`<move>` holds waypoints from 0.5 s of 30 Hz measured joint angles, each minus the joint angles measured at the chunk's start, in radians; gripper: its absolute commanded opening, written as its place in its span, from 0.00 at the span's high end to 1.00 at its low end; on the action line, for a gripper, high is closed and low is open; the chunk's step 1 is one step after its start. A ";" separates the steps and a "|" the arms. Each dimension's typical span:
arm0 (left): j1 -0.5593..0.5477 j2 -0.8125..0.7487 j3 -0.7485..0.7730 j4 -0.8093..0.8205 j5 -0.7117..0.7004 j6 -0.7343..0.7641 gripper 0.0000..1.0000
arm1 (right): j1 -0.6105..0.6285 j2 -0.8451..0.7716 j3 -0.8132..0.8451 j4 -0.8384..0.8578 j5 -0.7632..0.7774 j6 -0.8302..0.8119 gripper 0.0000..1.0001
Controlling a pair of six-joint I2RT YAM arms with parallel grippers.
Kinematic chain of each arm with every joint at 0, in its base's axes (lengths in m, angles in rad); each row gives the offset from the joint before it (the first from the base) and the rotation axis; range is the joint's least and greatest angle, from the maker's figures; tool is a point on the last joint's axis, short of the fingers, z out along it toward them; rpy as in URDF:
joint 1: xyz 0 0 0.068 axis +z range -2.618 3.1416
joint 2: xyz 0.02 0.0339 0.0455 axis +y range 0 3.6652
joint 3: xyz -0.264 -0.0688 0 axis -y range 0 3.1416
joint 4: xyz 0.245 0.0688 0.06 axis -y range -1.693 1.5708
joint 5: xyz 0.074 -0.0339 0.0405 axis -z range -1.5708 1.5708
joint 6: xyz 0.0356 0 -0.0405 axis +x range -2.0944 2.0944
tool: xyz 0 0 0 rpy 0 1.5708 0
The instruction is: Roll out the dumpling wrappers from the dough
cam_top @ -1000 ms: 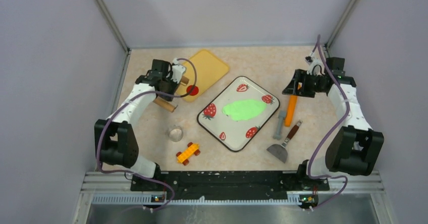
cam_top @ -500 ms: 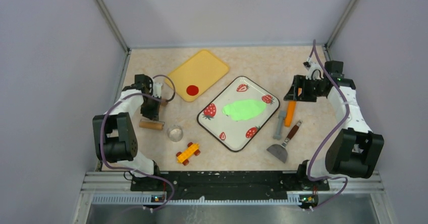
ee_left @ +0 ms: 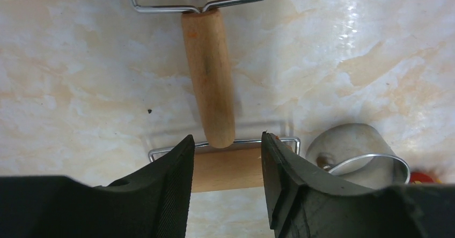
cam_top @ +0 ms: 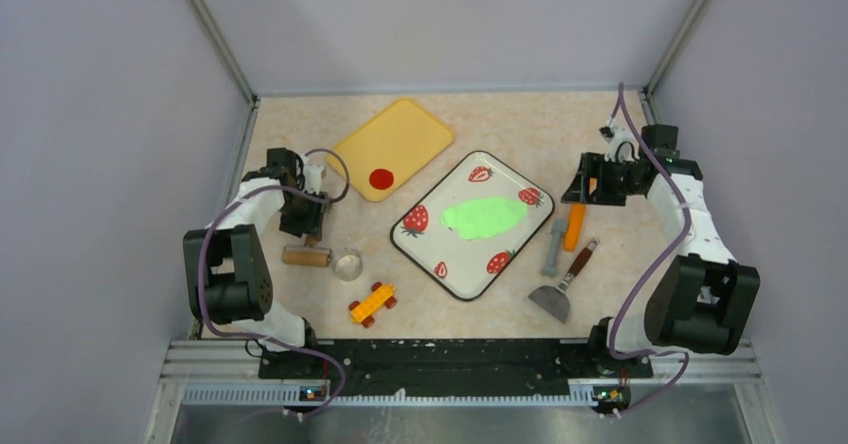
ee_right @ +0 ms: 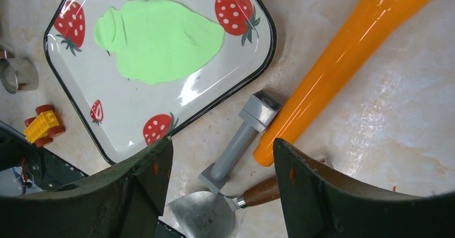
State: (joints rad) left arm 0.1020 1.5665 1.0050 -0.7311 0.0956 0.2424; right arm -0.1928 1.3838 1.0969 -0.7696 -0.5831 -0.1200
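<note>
Looking down from the top cam first: the dough (cam_top: 485, 216) is a flattened green blob on the strawberry tray (cam_top: 470, 262). Its long axis runs roughly left-right, tipped up a bit toward the right. The left gripper (cam_top: 307, 228) sits well off to the dough's left, right over the wooden roller (cam_top: 305, 255). The right gripper (cam_top: 580, 190) is just off the tray's right side, so it's the nearer arm to the dough.

Left wrist cam: jaws apart either side of the roller's handle (ee_left: 209, 72), with a gap on both sides, gripping nothing. No dough in shot.

Right wrist cam: fingers wide and empty, dough (ee_right: 158, 39) up and left of them, orange tool (ee_right: 343, 61) on the table underneath. My guess is the roller has to travel rightward to reach the tray.
</note>
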 measured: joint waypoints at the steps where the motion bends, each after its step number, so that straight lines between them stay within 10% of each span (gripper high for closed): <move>1: 0.000 -0.004 0.000 -0.004 0.013 0.007 0.49 | 0.000 0.000 -0.005 0.002 0.000 0.000 0.31; 15: -0.083 -0.033 0.087 -0.172 0.359 0.265 0.60 | 0.000 -0.016 -0.031 0.019 -0.001 0.008 0.32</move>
State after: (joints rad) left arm 0.0189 1.5333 1.0924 -0.9028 0.4545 0.5076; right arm -0.1928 1.3678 1.0664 -0.7506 -0.5838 -0.1120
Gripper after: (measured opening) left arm 0.393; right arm 0.688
